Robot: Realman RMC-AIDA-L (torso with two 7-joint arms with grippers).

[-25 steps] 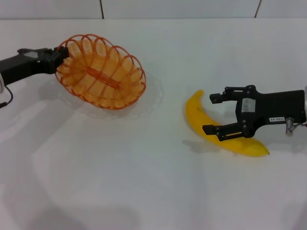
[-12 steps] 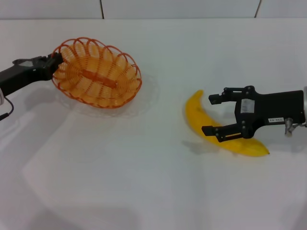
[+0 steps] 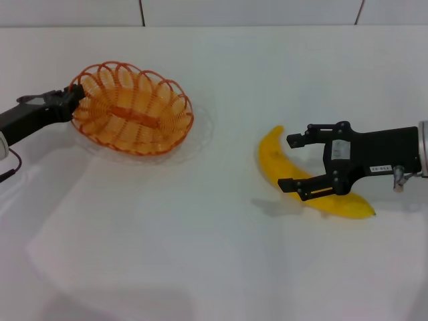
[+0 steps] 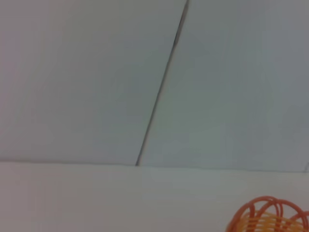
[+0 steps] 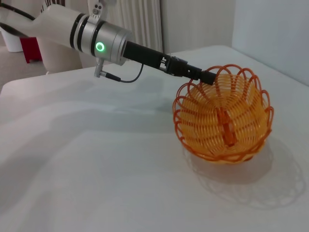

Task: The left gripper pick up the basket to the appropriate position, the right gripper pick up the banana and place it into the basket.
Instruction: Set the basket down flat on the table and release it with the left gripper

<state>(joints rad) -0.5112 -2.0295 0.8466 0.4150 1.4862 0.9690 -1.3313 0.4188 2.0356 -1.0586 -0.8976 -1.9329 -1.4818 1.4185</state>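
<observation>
While the white surface (image 3: 200, 254) spreads bare between them, the basket (image 3: 130, 110) sits at ten o'clock, tipped slightly, its rim pinched shut in the left end effector (image 3: 72, 100); placing it looks like the step in hand. At four o'clock the banana (image 3: 304, 180) lies flat, the right end effector (image 3: 297, 164) spread open above it, not yet squeezing. Next, that end effector should go down to the banana, close, lift and carry toward ten o'clock. Nothing stands between; only the basket's tilt could make the drop awkward.
</observation>
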